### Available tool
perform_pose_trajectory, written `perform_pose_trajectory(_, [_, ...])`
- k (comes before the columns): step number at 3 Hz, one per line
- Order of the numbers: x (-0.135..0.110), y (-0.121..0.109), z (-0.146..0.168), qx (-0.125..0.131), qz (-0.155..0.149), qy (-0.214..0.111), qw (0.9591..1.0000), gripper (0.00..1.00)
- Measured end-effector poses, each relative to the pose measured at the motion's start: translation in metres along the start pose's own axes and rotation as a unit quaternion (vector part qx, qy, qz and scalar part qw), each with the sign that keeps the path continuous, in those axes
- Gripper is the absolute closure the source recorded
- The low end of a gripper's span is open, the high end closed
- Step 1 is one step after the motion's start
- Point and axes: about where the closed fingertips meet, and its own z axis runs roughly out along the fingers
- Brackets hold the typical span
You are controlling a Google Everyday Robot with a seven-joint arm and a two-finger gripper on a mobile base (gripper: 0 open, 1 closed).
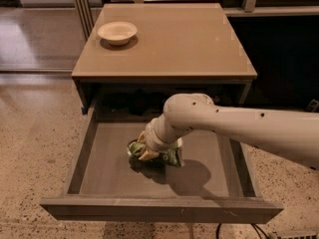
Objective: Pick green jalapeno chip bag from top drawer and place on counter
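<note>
The green jalapeno chip bag [168,156], crumpled green foil with white edges, lies on the floor of the open top drawer [102,176], near its middle. My gripper [144,148] reaches down into the drawer from the right and sits right on the bag's left part, hiding some of it. The white arm crosses the drawer's right side. The counter [184,39] is the glossy tan top of the cabinet, above and behind the drawer.
A small white bowl [117,32] stands on the counter's back left corner. The drawer's front panel [159,210] juts out toward the camera over the speckled floor [35,148]. A dark cabinet stands at the right.
</note>
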Motion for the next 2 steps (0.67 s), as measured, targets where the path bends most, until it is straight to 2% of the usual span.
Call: perform_pose_trajectory(2, [-0.0022,-0.0034,-0.0042,0.003,-0.004,0.003,1.0,1.0])
